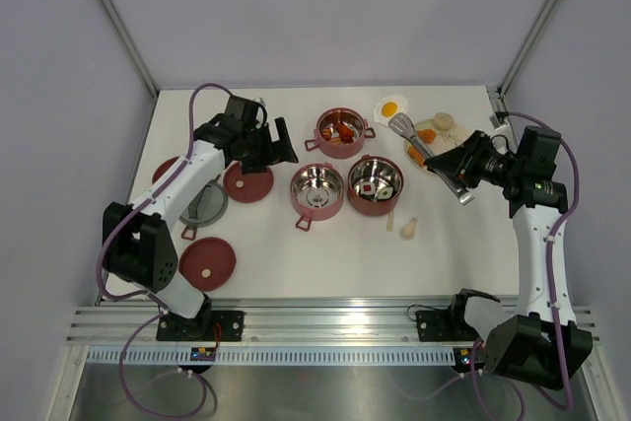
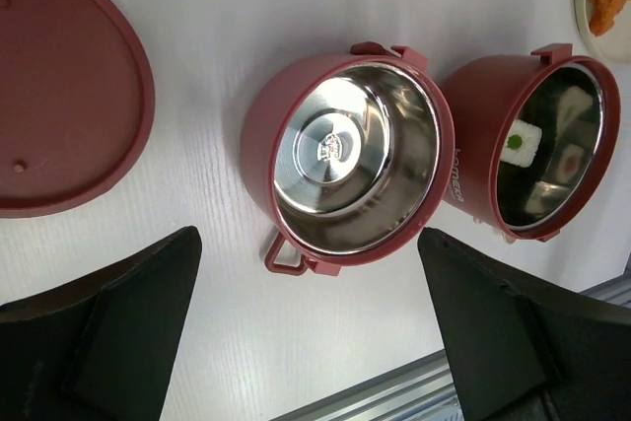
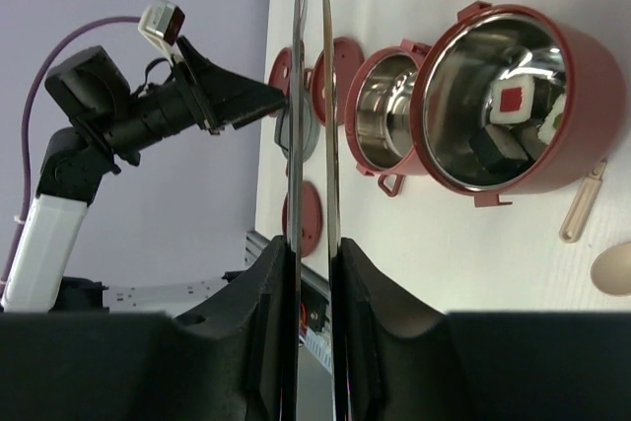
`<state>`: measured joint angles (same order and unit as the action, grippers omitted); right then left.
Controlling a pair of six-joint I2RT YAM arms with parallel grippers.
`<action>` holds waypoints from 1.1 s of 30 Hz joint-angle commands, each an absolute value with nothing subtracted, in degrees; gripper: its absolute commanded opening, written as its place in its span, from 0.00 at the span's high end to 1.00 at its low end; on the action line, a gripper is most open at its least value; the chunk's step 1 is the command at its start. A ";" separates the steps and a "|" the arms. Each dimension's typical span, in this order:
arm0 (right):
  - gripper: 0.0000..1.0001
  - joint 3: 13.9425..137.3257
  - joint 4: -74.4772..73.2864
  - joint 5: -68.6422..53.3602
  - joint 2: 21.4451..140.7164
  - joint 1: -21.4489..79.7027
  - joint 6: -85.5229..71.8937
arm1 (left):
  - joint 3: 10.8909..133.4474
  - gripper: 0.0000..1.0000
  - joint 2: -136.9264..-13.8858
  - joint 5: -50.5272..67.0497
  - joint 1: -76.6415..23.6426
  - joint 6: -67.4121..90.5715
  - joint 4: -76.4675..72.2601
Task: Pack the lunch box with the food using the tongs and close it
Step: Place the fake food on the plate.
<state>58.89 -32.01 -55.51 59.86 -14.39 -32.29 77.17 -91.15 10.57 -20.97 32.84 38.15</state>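
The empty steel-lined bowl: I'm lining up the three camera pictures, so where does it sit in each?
Top external: the empty bowl sits at table centre, left of the bowl with sushi pieces.
Left wrist: picture centre, that bowl to its right.
Right wrist: upper middle, partly hidden behind it.
Shared landmark: the bowl with sushi pieces.

Bowls [image 2: 340, 160], centre of left wrist frame: matt dark-red outer shell, looks plastic; inside polished steel, mirror-bright. Lid [image 2: 59, 86], upper left: matt dark-red, smooth. Tongs [image 3: 314, 145], centre of right wrist frame: slim polished metal. Gripper fingers [image 2: 108, 327]: matt black plastic. Table [image 2: 227, 7]: white, smooth, faint grain.
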 commanded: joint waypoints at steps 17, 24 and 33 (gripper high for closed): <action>1.00 54.32 -29.28 -50.72 59.94 9.65 -34.98 | 78.58 0.03 -84.90 8.52 -17.93 33.05 38.94; 1.00 53.52 -24.87 -46.50 65.82 16.51 -38.23 | 78.22 0.03 -85.08 8.00 -17.58 33.05 39.02; 1.00 57.04 -26.62 -40.26 72.68 18.98 -37.80 | 78.13 0.03 -84.46 7.65 -16.35 32.70 39.46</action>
<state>53.36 -28.36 -42.33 71.90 17.89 -37.87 77.25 -87.35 8.71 -16.84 32.91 40.56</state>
